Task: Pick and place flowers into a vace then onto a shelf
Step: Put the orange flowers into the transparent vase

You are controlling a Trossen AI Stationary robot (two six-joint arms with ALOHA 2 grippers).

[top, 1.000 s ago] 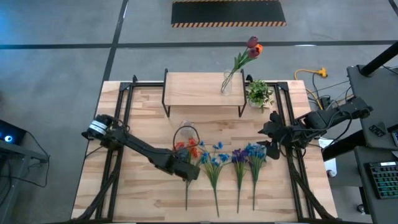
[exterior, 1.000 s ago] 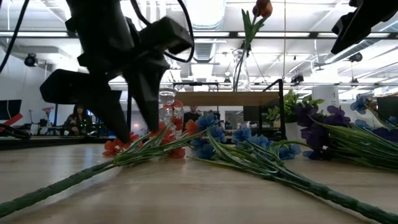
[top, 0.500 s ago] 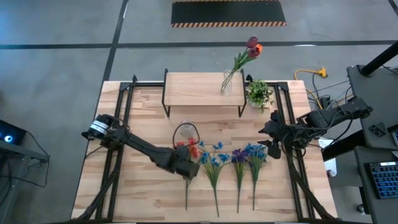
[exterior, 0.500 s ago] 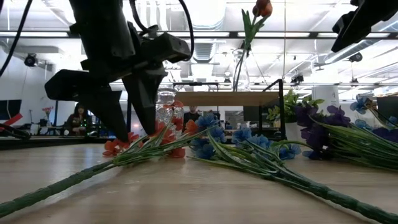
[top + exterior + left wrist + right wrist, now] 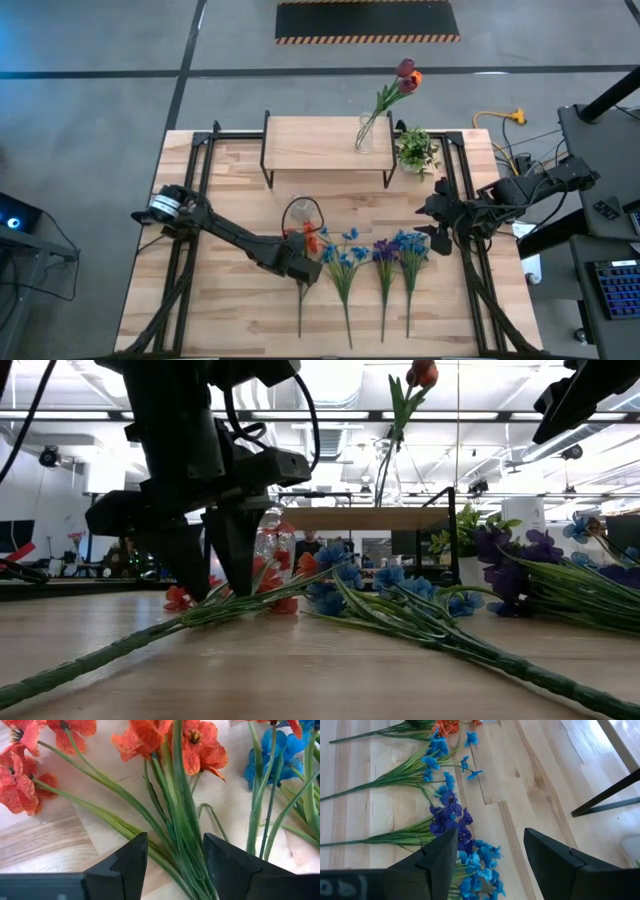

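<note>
Fingers of the left gripper (image 5: 172,857) straddle the orange-red flower's stem (image 5: 182,827), not yet closed.

- On the shelf (image 5: 310,145): vase (image 5: 364,136) at its right end, holding flowers.
- Right of the shelf: potted plant (image 5: 416,150).
- Before the shelf on the tabletop (image 5: 230,320): empty vase (image 5: 298,211), then flowers (image 5: 345,262) in a row.

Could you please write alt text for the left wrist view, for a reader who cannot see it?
The left end effector has its two dark fingers astride the green stems of the orange-red flowers, which lie on the wooden table. The fingers are open, with the stem bundle between them. Blue flowers lie beside them.
</note>
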